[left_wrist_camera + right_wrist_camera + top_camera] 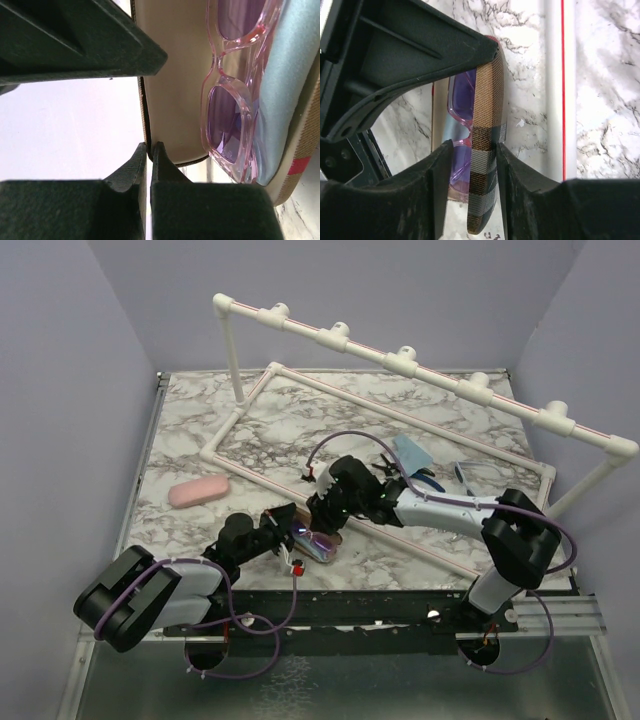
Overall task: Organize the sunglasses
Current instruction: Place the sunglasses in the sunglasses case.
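The plaid case (326,546) is held open above the marble table (200,430), close to the near edge. The pink sunglasses (227,115) lie inside the case, lenses showing, on a pale blue cloth (285,75) next to the cream lining. The left gripper (150,150) reaches the case from the left. Its jaws are pressed together on the thin rim of the cream-lined half, with only that rim between them. The right gripper (472,160) reaches the case from the right and from farther back. Its fingers (520,200) stand on either side of the plaid shell and are closing, but the shell is not yet clamped between them. A white pipe (552,75) with a red stripe lies on the table just beside the case, on its far side. The blue sunglasses (470,472) lie on the table well to the right of the case and farther back, apart from both grippers. A closed pink case (198,492) lies to the left of the plaid case, apart from it.
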Controlling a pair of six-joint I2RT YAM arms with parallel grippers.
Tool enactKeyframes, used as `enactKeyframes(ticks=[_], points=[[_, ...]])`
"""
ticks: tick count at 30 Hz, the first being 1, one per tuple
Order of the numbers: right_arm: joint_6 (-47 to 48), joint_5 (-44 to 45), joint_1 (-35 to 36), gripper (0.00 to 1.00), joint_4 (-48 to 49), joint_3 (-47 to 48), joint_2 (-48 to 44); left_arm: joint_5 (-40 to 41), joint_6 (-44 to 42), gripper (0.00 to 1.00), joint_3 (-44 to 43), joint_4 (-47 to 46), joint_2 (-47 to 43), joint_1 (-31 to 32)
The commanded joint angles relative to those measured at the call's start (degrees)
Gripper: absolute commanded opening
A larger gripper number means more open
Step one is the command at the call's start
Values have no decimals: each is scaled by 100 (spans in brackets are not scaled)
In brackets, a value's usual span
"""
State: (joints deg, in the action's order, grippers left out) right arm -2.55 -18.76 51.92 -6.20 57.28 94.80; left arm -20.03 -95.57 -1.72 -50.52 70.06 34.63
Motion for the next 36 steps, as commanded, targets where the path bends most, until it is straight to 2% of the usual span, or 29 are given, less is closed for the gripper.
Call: enactKeyframes(ticks=[1,5,11,14,23,27,30,36], points=[[-252,951,313,42,527,-198,-339,-158,13,0,1044,763,9,26],[-197,1321,556,36,418,-23,-226,-122,198,0,1042,742,-115,26],[-125,1714,782,20,339,122,-28,-34,357,0,1048,571,-151,26],[-126,1931,896,17,202,228,56,-45,359,0,1061,570,-139,21],[-219,2454,945,1,134,229,44,-4,478,0,1048,439,-228,26],[-212,2708,949,1,60,194,-34,96,590,1,1036,423,-277,25],[-191,2778,946,1,41,157,-65,176,703,14,1016,379,-324,20],[-219,2839,951,1,47,66,-92,343,970,21,977,268,-356,18]])
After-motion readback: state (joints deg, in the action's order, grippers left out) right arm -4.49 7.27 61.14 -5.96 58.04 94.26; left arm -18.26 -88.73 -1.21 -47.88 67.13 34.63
